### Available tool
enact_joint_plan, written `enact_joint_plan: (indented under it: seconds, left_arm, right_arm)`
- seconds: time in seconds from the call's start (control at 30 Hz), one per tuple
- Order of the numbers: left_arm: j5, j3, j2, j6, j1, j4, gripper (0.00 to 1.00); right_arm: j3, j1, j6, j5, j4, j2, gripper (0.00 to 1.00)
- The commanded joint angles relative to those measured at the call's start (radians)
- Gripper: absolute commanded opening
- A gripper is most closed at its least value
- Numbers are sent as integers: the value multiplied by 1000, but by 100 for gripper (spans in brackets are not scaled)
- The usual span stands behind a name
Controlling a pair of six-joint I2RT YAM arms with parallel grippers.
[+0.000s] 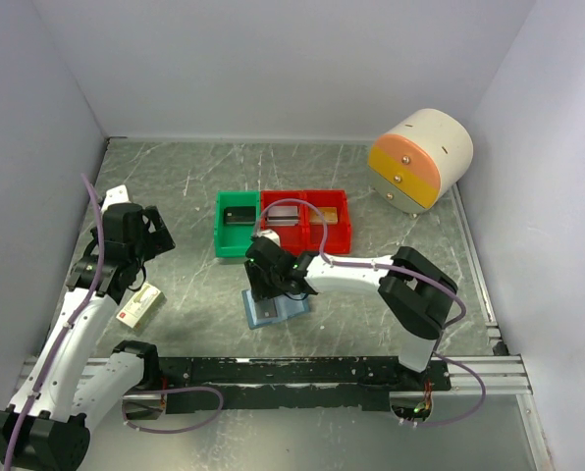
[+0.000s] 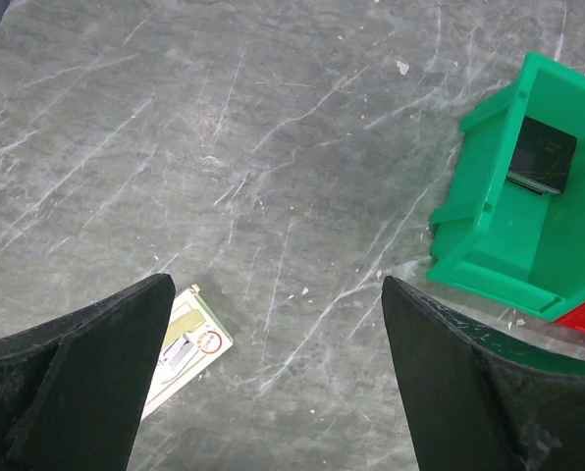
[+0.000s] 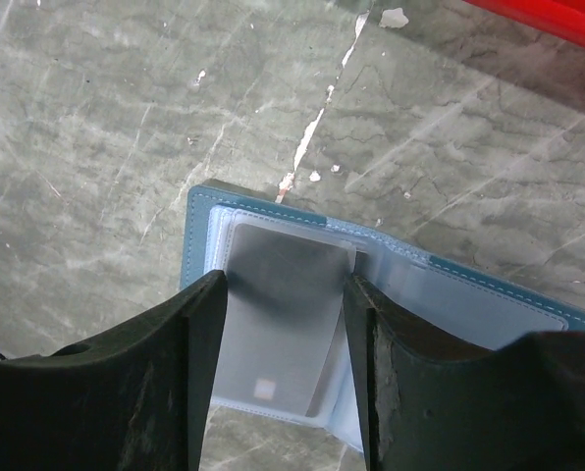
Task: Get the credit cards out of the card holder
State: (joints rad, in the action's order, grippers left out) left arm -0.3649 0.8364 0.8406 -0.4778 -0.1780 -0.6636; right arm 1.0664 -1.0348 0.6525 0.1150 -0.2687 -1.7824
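Note:
The slate-blue card holder [image 1: 283, 310] [image 3: 469, 294] lies open on the table, its light-blue pockets facing up. A grey credit card [image 3: 283, 314] sits in the clear left pocket. My right gripper [image 3: 285, 283] [image 1: 266, 283] is down over the holder, one finger pressed against each long edge of that card. Another dark card [image 2: 543, 155] [image 1: 239, 216] lies inside the green bin [image 2: 489, 226]. My left gripper [image 2: 276, 285] [image 1: 160, 235] hovers wide open over bare table at the left, holding nothing.
A cream-and-red small box [image 1: 141, 304] [image 2: 189, 343] lies under the left arm. Two red bins [image 1: 317, 240] adjoin the green bin [image 1: 222, 231] behind the holder. A round cream, orange and yellow drawer unit [image 1: 420, 157] stands at the back right. Walls enclose the table.

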Motion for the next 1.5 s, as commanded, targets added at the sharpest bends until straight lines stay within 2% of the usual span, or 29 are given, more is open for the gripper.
enact_joint_plan:
  seconds: [0.0, 0.17, 0.27, 0.43, 1.07, 1.47]
  left_arm:
    - [5, 14, 0, 11, 9, -2, 99]
    - [18, 14, -1, 17, 9, 3, 98]
    - [24, 10, -3, 19, 9, 8, 98]
    - [23, 11, 4, 19, 8, 6, 98]
    - [33, 10, 12, 22, 9, 7, 98]
    - [37, 10, 11, 24, 9, 9, 98]
  right_arm:
    - [-53, 17, 3, -47, 24, 8, 51]
    - [-51, 27, 0, -38, 5, 9, 51]
    - [-34, 26, 1, -10, -24, 8, 59]
    - [-16, 24, 5, 15, -51, -1, 61]
    - [46, 3, 25, 63, -122, -52, 66]
    - [114, -52, 44, 139, -146, -8, 68]
